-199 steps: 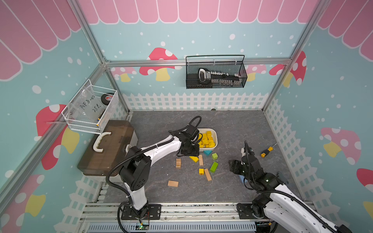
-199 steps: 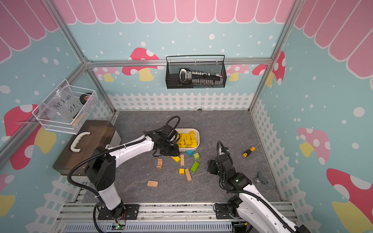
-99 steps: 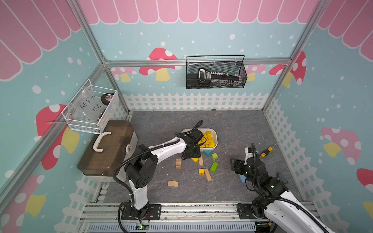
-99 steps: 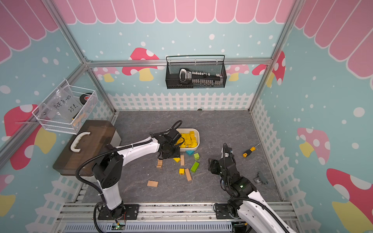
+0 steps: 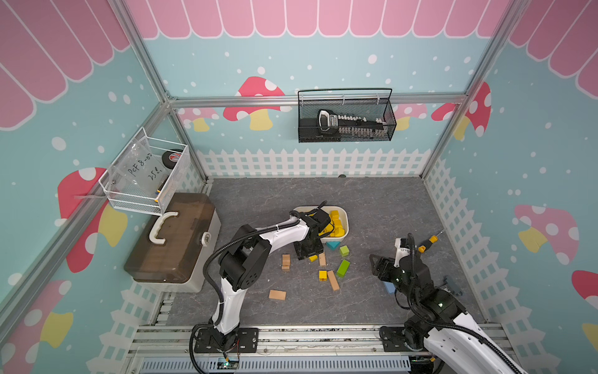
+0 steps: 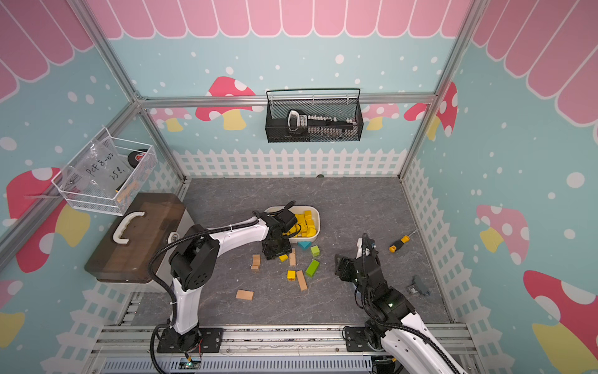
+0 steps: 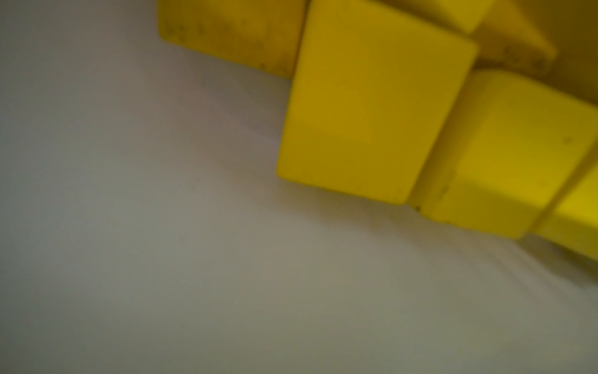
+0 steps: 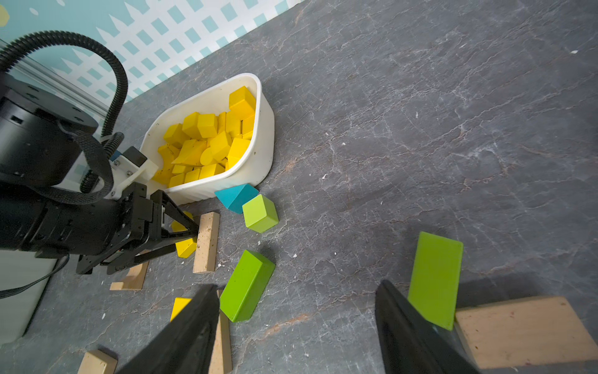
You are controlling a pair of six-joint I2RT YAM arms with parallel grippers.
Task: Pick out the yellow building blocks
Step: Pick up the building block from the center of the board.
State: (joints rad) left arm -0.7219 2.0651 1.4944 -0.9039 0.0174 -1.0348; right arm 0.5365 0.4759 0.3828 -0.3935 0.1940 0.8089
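Yellow painted wooden blocks (image 8: 207,145): light, rigid, slick.
Left gripper (image 8: 191,238) straddles one, hold unconfirmed; right gripper (image 8: 297,288) released. Pinch flat faces.

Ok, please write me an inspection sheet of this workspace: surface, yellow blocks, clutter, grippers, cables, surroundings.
Surface: grey stone-look tabletop, small white specks.
Job's things: most yellow building blocks piled in the white tub; one yellow cube loose on the tabletop; one yellow block at the left jaws.
Clutter: tan wooden blocks, green blocks, teal block, screwdriver.
Grippers: left gripper down at that yellow block, grip cannot be told; right gripper jaws open, empty.
Cables: black hose on the left arm, nothing caught seen.
Surroundings: toolbox, white wire basket, black mesh basket.
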